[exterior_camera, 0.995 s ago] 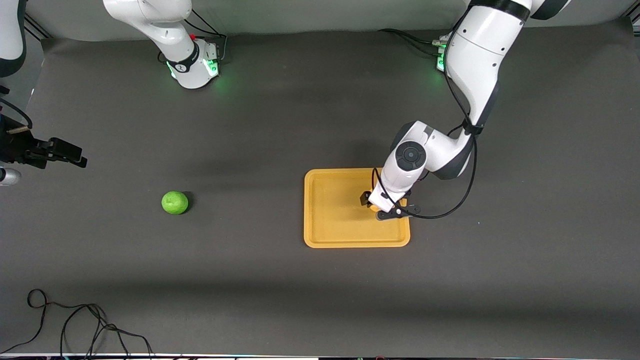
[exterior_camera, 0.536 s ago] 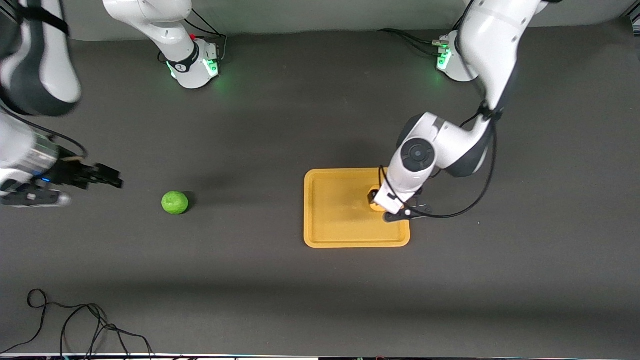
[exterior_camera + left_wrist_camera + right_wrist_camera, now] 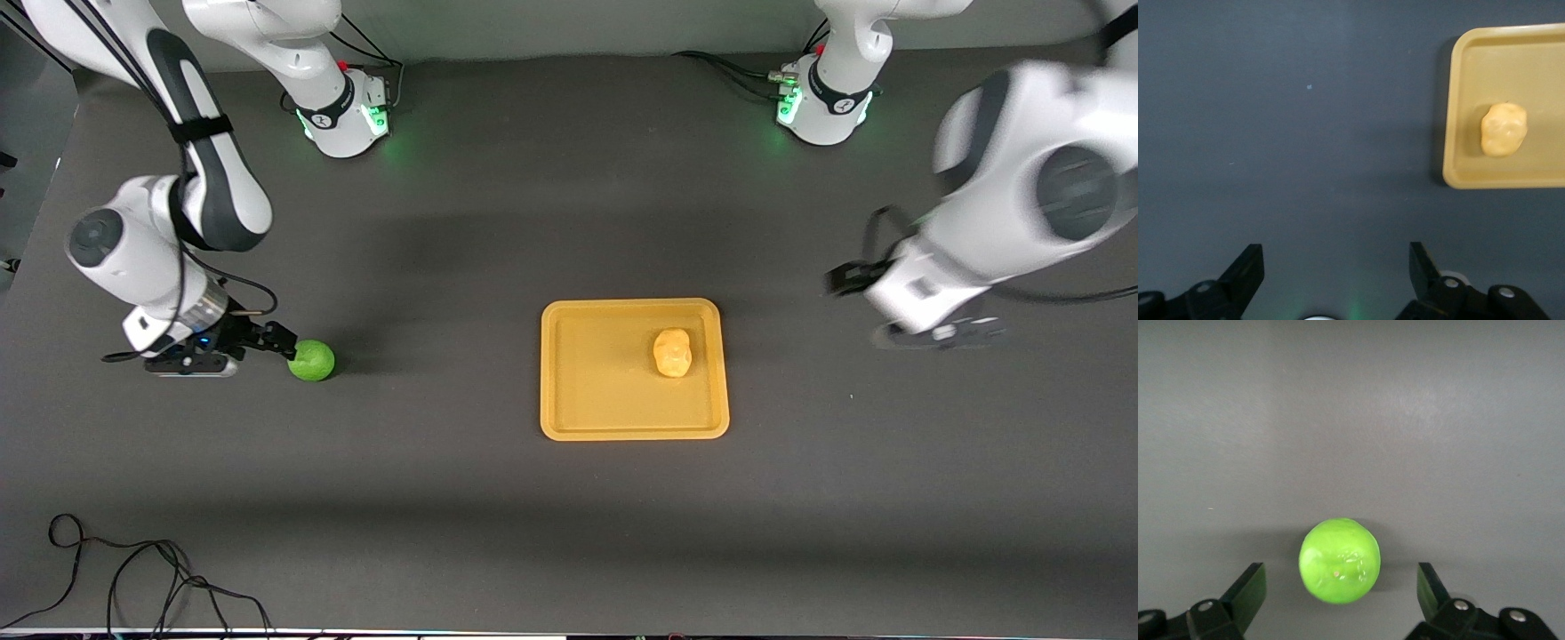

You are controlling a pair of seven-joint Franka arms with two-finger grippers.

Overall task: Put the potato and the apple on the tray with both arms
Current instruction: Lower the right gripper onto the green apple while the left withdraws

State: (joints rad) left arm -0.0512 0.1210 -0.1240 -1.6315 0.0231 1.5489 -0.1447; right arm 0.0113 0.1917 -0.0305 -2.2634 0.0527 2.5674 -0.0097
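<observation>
On the tray (image 3: pixel 569 418), a lumpy pale-yellow potato (image 3: pixel 672 352) (both end effectors wide open, empty).

— Surface condition?

— The table (image 3: pixel 569 222) was covered in dark grey matting. An orange-yellow tray (image 3: pixel 587 391) lay flat on it, well apart from both sets of jaws.

— Anything else on the matting?

— A green apple (image 3: pixel 311 360) sat directly on it, just ahead of the right gripper (image 3: pixel 283 340) and in line with the gap between its spread jaws. A black cable (image 3: pixel 133 578) lay looped at the table's near corner, at the right arm's end.
</observation>
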